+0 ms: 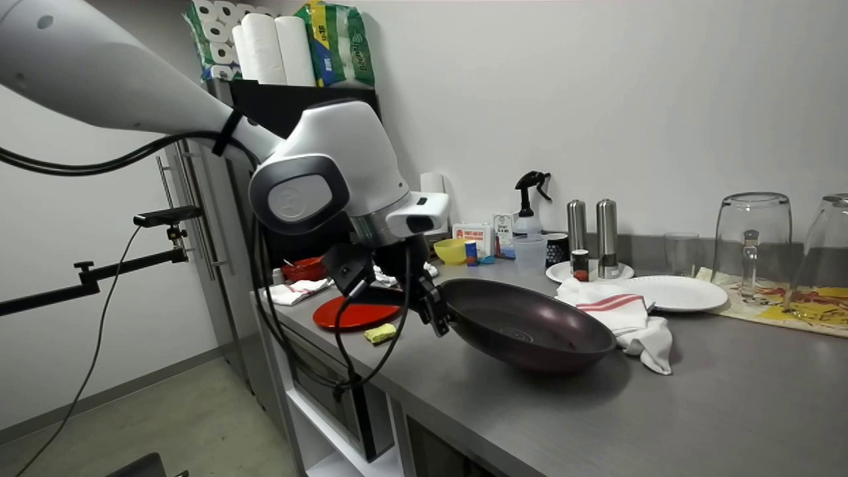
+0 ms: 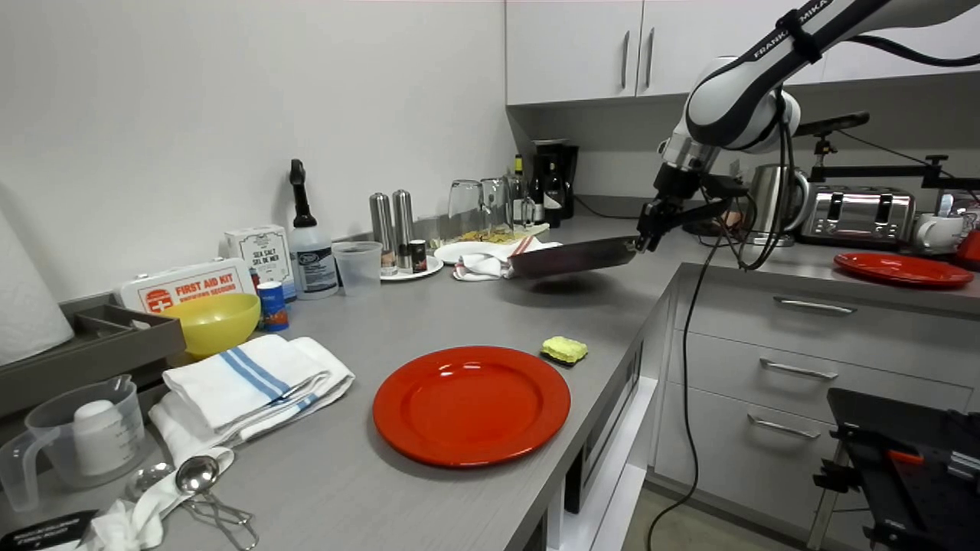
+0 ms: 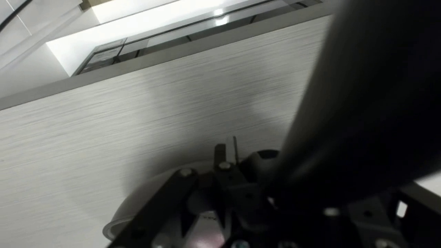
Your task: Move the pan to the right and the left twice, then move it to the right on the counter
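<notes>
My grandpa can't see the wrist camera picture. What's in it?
A robot gripper holds the pan, whose curved edge shows at lower left, over a streaky grey counter. The dark blur at right is probably the pan's handle; white shelving shows at top left.

The pan [image 1: 536, 321] casts soft shadow; the wrist view's right is dark, blurred.

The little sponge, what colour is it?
The sponge is yellow with a dark underside, clearest in an exterior view.
</notes>
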`<action>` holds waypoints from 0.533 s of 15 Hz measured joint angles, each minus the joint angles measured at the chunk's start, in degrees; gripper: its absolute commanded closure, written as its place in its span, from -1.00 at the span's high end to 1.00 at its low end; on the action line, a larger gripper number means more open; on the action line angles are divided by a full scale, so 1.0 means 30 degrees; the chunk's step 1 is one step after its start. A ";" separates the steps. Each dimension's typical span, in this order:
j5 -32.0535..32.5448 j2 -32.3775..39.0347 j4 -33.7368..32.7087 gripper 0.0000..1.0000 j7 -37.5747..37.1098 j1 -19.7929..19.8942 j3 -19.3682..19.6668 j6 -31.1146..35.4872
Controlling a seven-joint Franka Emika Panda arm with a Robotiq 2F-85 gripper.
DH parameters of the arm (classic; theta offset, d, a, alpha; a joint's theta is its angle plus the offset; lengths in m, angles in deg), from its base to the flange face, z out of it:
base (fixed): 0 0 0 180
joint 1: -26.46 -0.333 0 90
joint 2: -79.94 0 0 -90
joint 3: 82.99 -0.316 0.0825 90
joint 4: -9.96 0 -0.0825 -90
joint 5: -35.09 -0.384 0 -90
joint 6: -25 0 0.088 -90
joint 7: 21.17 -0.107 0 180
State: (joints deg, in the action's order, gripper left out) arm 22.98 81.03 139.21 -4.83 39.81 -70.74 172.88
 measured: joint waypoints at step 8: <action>-0.0446 -0.0357 -0.0333 -0.56 -0.0652 0.0249 0.0487 0.2345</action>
State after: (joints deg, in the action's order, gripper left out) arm 21.64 79.96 138.21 -6.78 40.56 -69.28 179.91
